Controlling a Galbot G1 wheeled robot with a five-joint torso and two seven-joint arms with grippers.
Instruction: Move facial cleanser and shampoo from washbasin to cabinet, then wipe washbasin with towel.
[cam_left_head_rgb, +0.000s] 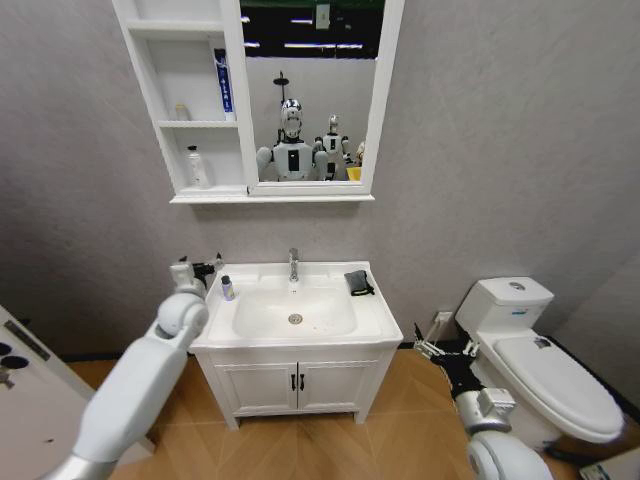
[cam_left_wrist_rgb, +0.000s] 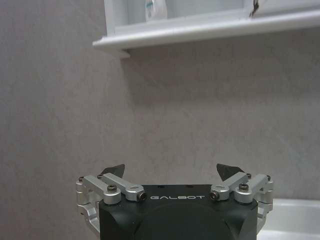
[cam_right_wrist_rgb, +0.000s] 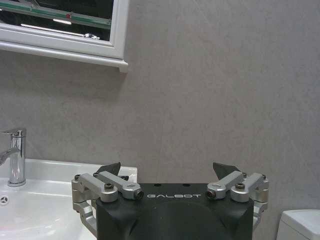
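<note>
Left claw (cam_left_head_rgb: 205, 268) hangs wide open at the white ceramic washbasin's (cam_left_head_rgb: 375, 318) left edge — probably lining up on the small bottle (cam_left_head_rgb: 227, 288). Right claw (cam_left_head_rgb: 440, 350) waits open, low right; dark grey towel (cam_left_head_rgb: 358, 282) sits by the tap.

Walls: grey textured plaster wall (cam_left_head_rgb: 500, 130), from 9 to 3 o'clock.
Floor: light wooden herringbone floor (cam_left_head_rgb: 400, 430), at 6 o'clock.
Furniture: low white two-door vanity with black handles (cam_left_head_rgb: 296, 385), centre; white ceramic toilet (cam_left_head_rgb: 545, 365), at 4 o'clock.
</note>
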